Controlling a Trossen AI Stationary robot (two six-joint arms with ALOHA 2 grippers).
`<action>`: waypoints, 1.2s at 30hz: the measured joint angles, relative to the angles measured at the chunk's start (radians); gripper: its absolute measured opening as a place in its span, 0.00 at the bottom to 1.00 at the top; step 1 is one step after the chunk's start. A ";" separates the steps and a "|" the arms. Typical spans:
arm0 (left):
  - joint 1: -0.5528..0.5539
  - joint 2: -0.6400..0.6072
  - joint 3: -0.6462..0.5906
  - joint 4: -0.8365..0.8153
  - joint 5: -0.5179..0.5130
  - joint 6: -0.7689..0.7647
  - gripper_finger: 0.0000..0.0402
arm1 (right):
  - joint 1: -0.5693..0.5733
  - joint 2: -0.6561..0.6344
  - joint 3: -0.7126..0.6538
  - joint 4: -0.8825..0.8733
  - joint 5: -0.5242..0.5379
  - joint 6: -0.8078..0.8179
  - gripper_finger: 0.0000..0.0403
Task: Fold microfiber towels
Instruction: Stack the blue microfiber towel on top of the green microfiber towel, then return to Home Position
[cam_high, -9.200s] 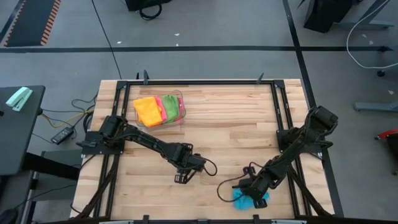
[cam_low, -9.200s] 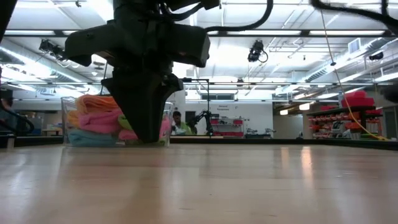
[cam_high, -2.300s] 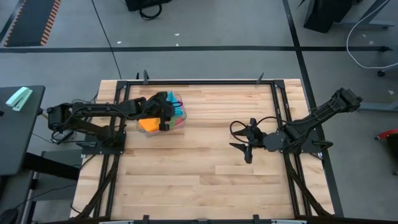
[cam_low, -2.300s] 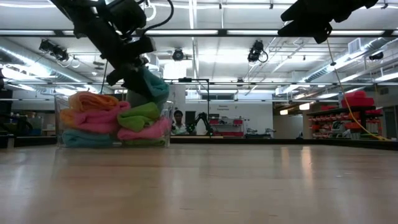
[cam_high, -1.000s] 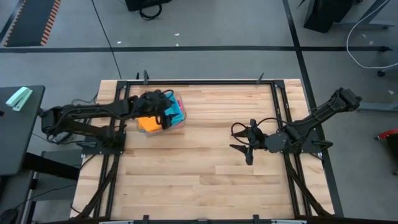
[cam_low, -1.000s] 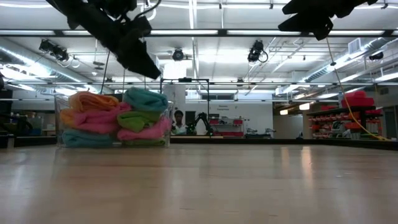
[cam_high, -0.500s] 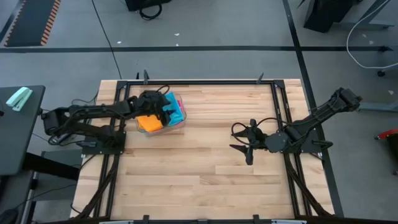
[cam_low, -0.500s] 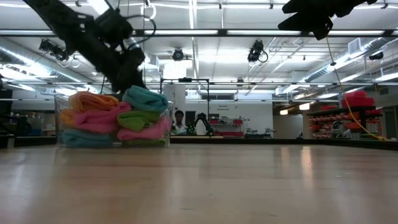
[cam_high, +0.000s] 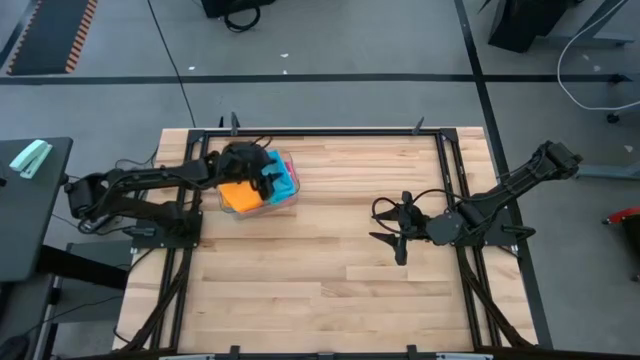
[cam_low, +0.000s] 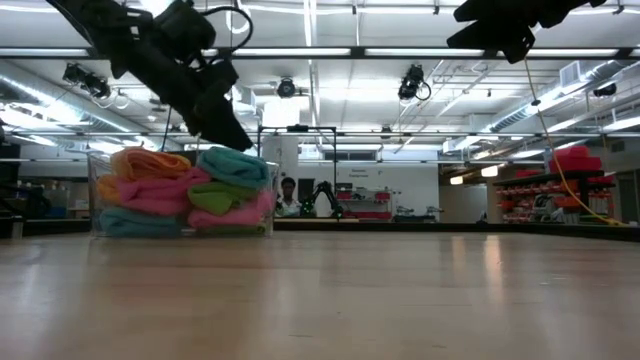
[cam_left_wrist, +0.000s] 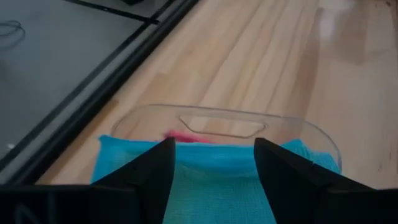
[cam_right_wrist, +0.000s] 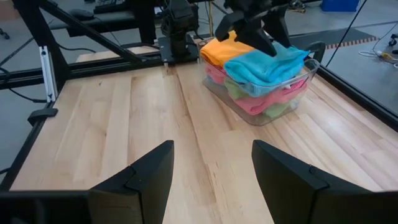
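Observation:
A clear plastic bin (cam_low: 97, 190) at the table's far left holds the microfiber towels. A blue towel (cam_right_wrist: 267, 65) lies on top, on a green one (cam_low: 220, 192) and a pink one (cam_low: 150, 190), beside an orange one (cam_high: 238, 197). My left gripper (cam_left_wrist: 214, 146) is open and slants down right over the blue towel (cam_left_wrist: 211, 190), one finger on each side. My right gripper (cam_right_wrist: 211, 149) is open above bare table toward the right, holding nothing. My left gripper comes at the top of the blue towel (cam_right_wrist: 273, 56) slanting down from the table's left side. Its fingertips (cam_low: 238, 143) stand right at the cloth. Whether they touch it, I cannot tell.
Bare wooden table (cam_high: 330, 280) spreads across the middle and near side. A black metal frame (cam_high: 320, 131) runs along the table's edges. The bin's rim with its cut-out handle (cam_left_wrist: 217, 124) lies just beyond the left fingers.
My left gripper has moved over the bin toward the blue towel on top of the pile. The blue towel, before out on the table, now lies in the bin.

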 joint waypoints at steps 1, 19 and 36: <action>0.000 -0.004 0.001 0.001 -0.005 0.003 0.56 | 0.000 0.000 0.000 0.000 0.000 -0.001 0.56; -0.001 0.169 0.014 -0.014 -0.027 -0.028 0.55 | 0.000 0.000 0.000 -0.003 0.000 -0.003 0.56; -0.276 -0.097 0.066 -0.084 0.249 -0.101 0.44 | -0.002 0.000 0.000 -0.038 0.023 -0.022 0.56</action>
